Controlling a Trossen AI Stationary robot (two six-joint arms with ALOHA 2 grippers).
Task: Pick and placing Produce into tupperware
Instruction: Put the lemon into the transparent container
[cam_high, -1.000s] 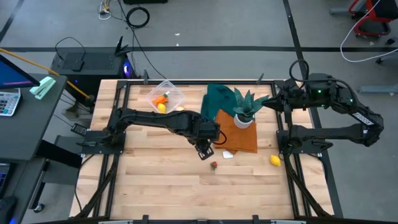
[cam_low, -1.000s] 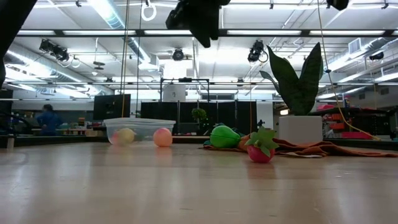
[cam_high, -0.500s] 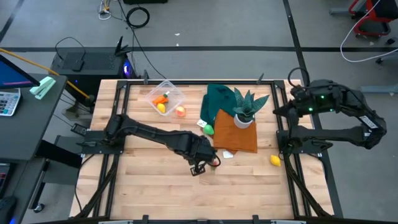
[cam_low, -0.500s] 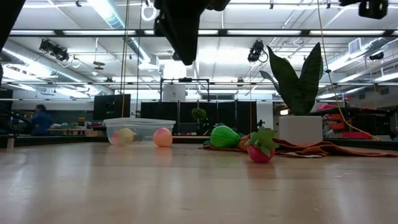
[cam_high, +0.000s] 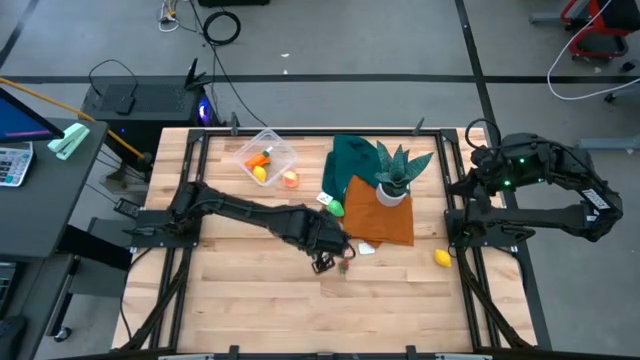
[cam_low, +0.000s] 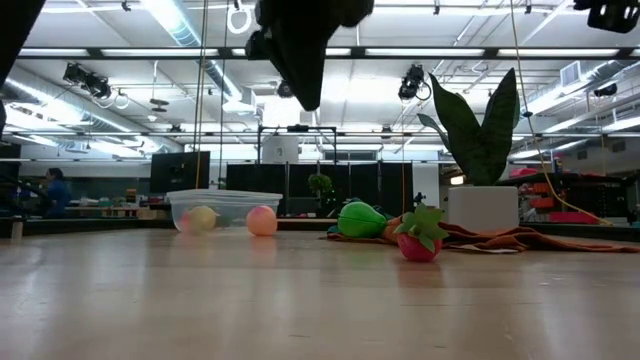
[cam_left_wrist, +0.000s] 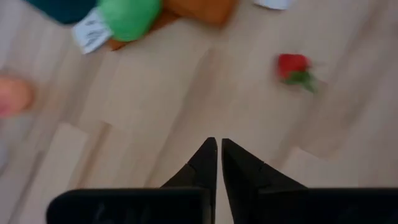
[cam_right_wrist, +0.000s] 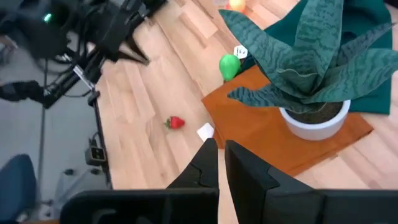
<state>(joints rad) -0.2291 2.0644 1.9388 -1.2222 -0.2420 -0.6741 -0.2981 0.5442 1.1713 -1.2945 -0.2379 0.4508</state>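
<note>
The clear tupperware (cam_high: 268, 154) stands near the far edge with the orange carrot (cam_high: 259, 158) and a yellow piece (cam_high: 260, 174) inside. The peach (cam_high: 290, 179) lies on the table beside it. A green piece (cam_high: 336, 208) rests at the edge of the cloths, and the second yellow piece (cam_high: 442, 258) lies near the right frame. The tiny red berry (cam_high: 345, 265) lies on bare wood (cam_left_wrist: 293, 65). My left gripper (cam_high: 325, 264) hovers shut just left of the berry, above the table (cam_left_wrist: 216, 145). My right gripper (cam_high: 468, 175) waits shut, raised at the right side (cam_right_wrist: 216, 148).
A spiky green plant in a white pot (cam_high: 392, 178) stands on an orange cloth (cam_high: 385, 222) that overlaps a dark green cloth (cam_high: 350, 158). A small white tag (cam_high: 366, 247) lies beside the orange cloth. Open wood stretches along the near half of the table (cam_high: 280, 310).
My left gripper has moved from the middle of the table toward the near edge and down, ending just left of the red berry. My right arm has drawn back a little toward the table's right edge. None of the produce has moved.
</note>
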